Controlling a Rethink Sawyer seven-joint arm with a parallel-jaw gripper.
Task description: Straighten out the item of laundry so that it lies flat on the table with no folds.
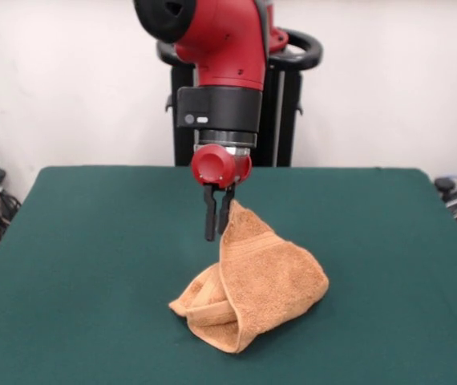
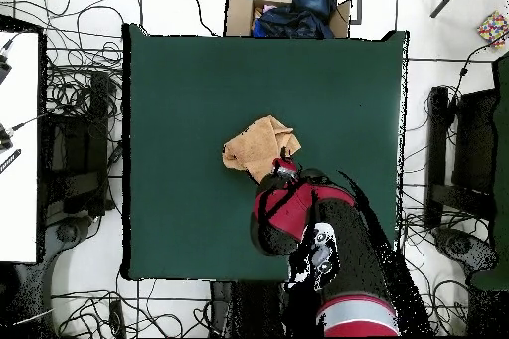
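Gripper [image 1: 218, 218] hangs just above frame centre in the front view, below the red wrist, black fingers [image 1: 210, 216] pointing down at a slant. The fingers stand apart and are not holding the towel [image 1: 254, 281]; the cloth peak appears beside the fingertips on their right side.

The towel lies unheld on the table in a tent shape, widening downward. Its lower part is bunched and folded over itself, with a rolled fold at the lower left of the heap. A flat woven band runs across the raised face below the peak. Not flat: several layers overlap.

Front view puts the towel slightly right of centre, in the lower half of the frame, well away from every table edge.

Overhead: the towel [image 2: 258, 146] sits near the middle of the green table [image 2: 179, 86], a crumpled tan patch. The arm [image 2: 308, 226] comes in from the bottom of the frame and covers the towel's lower right edge; the gripper [image 2: 285, 168] is mostly hidden beneath the wrist there. A cardboard box [image 2: 239, 12] with dark blue fabric sits off the table at top centre.
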